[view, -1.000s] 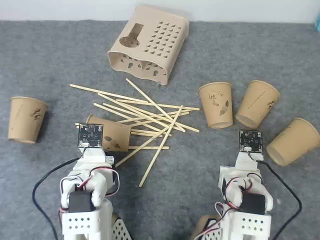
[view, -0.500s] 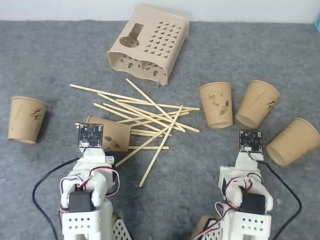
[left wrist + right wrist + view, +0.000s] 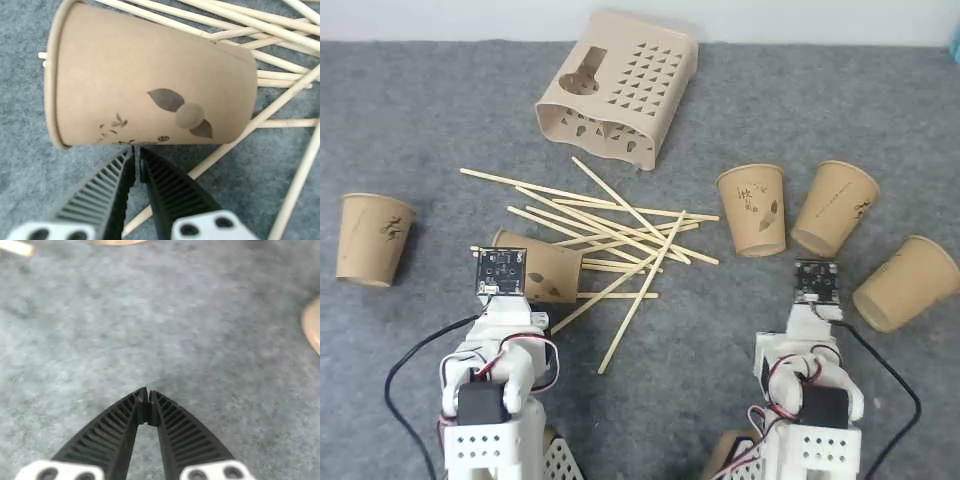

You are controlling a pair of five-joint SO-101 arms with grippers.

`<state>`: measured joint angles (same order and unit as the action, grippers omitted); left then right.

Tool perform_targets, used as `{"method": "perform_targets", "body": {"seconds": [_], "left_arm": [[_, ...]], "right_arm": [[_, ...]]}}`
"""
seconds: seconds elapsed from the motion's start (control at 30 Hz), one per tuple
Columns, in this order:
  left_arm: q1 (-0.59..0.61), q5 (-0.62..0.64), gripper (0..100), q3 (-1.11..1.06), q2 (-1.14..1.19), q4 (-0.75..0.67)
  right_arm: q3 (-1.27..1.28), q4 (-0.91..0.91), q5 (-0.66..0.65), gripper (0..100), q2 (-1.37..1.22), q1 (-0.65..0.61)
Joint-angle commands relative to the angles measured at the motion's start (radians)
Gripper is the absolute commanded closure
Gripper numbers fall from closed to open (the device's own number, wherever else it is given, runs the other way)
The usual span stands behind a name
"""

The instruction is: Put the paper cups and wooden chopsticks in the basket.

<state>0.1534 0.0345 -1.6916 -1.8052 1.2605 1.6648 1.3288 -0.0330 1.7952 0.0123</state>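
A tan perforated basket lies tipped on its side at the back of the grey mat. Several wooden chopsticks lie scattered in the middle. One paper cup lies on its side among them; in the left wrist view this cup is just beyond my left gripper, which is shut and empty. Another cup is at far left. Three cups sit on the right. My right gripper is shut over bare mat, near those cups.
Both arm bases stand at the front edge with cables trailing beside them. Bare grey mat lies left of the basket and between the arms. A white wall edge runs behind the basket.
The right arm has tilted slightly. The left arm and all objects are unchanged.
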Motion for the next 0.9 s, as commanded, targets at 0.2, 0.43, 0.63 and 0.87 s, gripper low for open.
{"method": "perform_targets", "body": {"seconds": [0.2, 0.43, 0.63, 0.87], "left_arm": [[-0.138, -0.006, 99, 0.007, -0.017, 0.002], [0.121, -0.008, 98, 0.088, -0.018, 0.002], [0.207, -0.009, 98, 0.105, -0.018, -0.100], [0.230, -0.127, 91, 0.252, -0.015, -0.040]], "right_arm": [[0.006, -0.018, 0.003, 98.9, 0.016, 0.061], [-0.066, -0.028, -0.149, 98.9, 0.016, 0.260], [-0.074, -0.090, -0.479, 98.9, 0.016, 0.306], [-0.144, -0.102, -0.338, 98.9, 0.012, 0.242]]}}
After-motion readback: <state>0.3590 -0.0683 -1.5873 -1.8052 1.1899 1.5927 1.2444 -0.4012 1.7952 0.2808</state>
